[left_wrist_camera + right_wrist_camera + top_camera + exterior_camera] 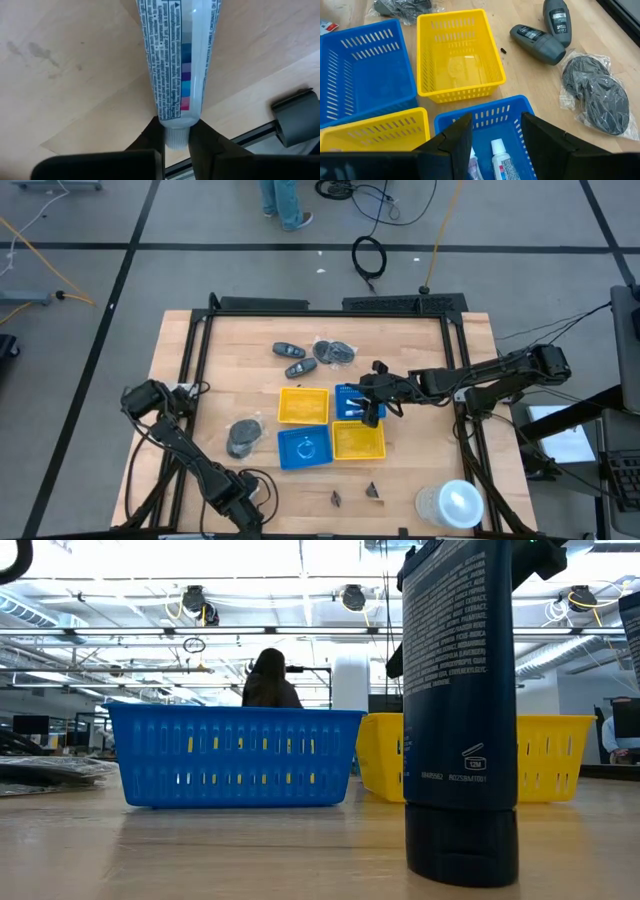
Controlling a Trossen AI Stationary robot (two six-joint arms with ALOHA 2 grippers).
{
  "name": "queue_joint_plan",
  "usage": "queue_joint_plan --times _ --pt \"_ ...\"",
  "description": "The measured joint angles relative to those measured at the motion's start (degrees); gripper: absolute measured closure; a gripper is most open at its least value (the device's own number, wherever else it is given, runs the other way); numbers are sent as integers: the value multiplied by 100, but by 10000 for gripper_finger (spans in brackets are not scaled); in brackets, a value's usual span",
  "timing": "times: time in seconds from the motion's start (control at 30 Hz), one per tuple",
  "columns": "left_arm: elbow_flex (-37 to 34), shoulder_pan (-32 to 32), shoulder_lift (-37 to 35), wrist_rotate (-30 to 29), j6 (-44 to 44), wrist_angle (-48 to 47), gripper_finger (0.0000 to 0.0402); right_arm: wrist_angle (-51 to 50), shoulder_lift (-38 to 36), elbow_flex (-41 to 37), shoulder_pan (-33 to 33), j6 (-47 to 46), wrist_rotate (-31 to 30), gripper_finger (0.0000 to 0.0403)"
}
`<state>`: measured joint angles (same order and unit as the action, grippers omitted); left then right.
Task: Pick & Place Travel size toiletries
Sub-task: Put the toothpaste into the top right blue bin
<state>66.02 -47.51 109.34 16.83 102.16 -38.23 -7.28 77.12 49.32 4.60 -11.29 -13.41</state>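
Nearest to the table's front edge, the left gripper had its two fingers drawn in narrow on the cap end of a white tube. The tube's long axis ran straight out from the claw over the wooden table, so the next move was probably a plain lift along that line. Whether the tube already hung clear of the wood, I could not tell.

Farther off, in the middle, the right gripper stood partly open and empty just above a blue tray where another tube lay. This tray, I judged, was the goal, well apart from the left arm.
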Motion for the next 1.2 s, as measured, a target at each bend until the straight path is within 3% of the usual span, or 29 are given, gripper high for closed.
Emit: queue_joint_plan --times 0.17,0.43,0.67,0.83,1.03,1.2 --pt "-10 100 -69 4 -281 -183 362 0 0 0 0 2 0 243" --pt "-33 208 -938 -1118 -468 -834 362 0 0 0 0 2 -2 243" --pt "-26 229 -1882 -2551 -1055 -1312 362 41 0 0 0 2 0 243" --pt "-24 399 -2333 -3952 -2131 -1415 362 301 0 0 0 2 0 243" --pt "-23 874 -2495 -5278 -3411 -1404 362 886 0 0 0 2 1 243" --pt "-22 1462 -2498 -5897 -4316 -1312 362 1646 0 0 0 2 10 243"
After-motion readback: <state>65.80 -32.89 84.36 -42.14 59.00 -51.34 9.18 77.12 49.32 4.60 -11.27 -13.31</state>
